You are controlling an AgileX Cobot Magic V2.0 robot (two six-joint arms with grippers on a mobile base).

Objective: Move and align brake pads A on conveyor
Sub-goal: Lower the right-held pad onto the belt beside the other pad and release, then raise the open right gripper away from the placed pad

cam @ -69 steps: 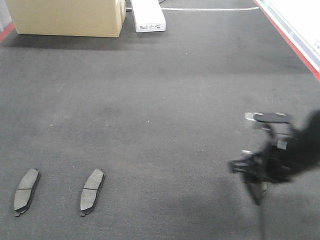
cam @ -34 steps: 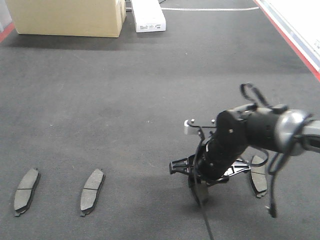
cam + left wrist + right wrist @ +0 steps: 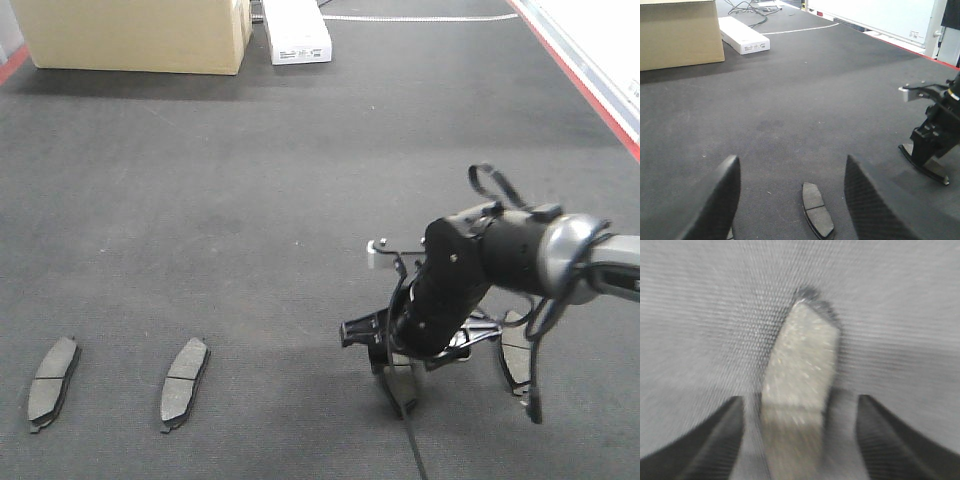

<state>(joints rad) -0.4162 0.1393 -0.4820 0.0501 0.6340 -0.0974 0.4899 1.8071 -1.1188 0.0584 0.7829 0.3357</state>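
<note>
Down at five o'clock on the conveyor (image 3: 300,200), the right gripper (image 3: 400,372) stands with jaws spread around a pad (image 3: 800,385), not clamping it. Another pad (image 3: 516,352) lies just right. Two more pads (image 3: 185,382) lie at seven o'clock. Left gripper (image 3: 790,200) hangs open.

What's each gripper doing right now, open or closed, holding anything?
Left gripper: open, empty, held high and back from the brake pads on the conveyor.
Right gripper: open, fingers either side of another brake pad, not gripping.
</note>
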